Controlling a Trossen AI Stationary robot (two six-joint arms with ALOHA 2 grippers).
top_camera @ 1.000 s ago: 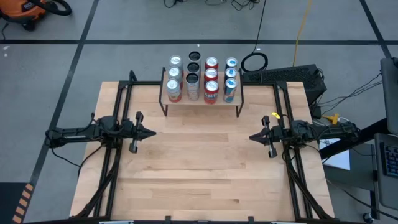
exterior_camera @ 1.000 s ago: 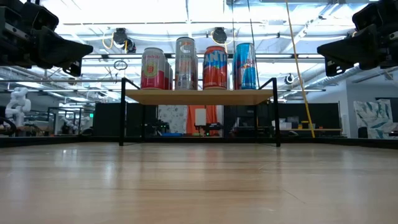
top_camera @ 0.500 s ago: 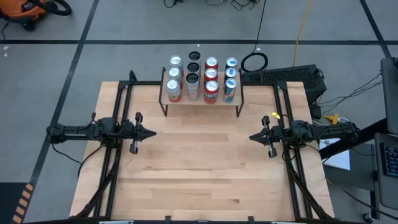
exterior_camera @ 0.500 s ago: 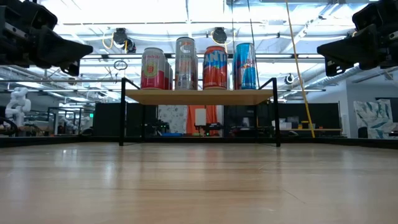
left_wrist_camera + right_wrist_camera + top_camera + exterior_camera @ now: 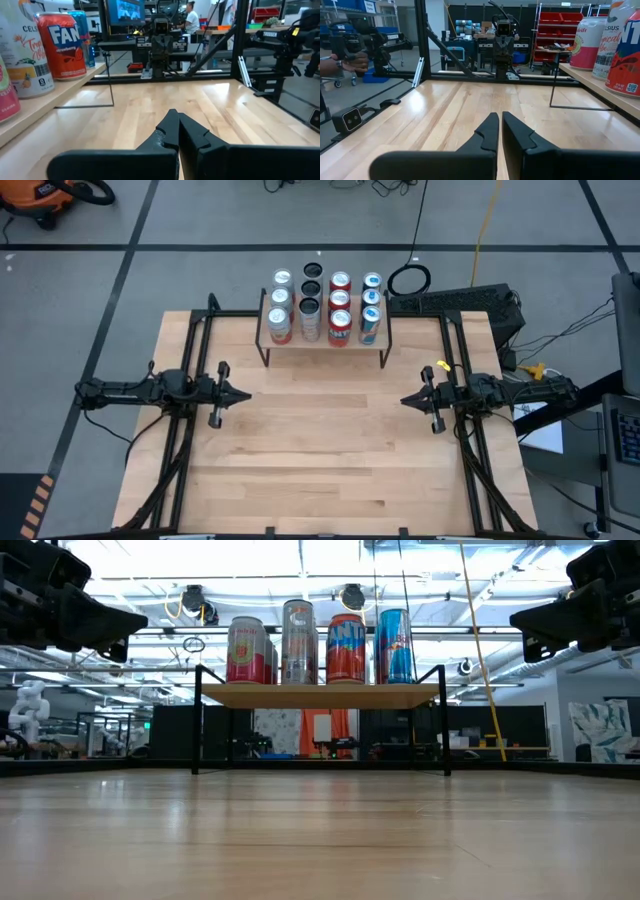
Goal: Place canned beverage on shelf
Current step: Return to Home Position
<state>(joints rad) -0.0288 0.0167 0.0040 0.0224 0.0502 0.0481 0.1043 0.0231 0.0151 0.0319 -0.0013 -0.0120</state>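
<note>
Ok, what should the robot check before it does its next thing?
1. Cans all upright on the shelf: ok.
2. Shelf standing level on the table: ok.
3. Left jaws shut, empty, away from the shelf: ok.
4. Right jaws shut, empty, away from the shelf: ok.
5. Both arms fully at home position: cannot tell.

The shelf [image 5: 322, 345] is standing at the far edge of the table [image 5: 320, 460] and is carrying cans [image 5: 340, 326] in four lines. The left gripper [image 5: 246, 394] and the right gripper [image 5: 404, 401] are pointing at each other across the wood, well apart, each with its fingers pressed together.
</note>
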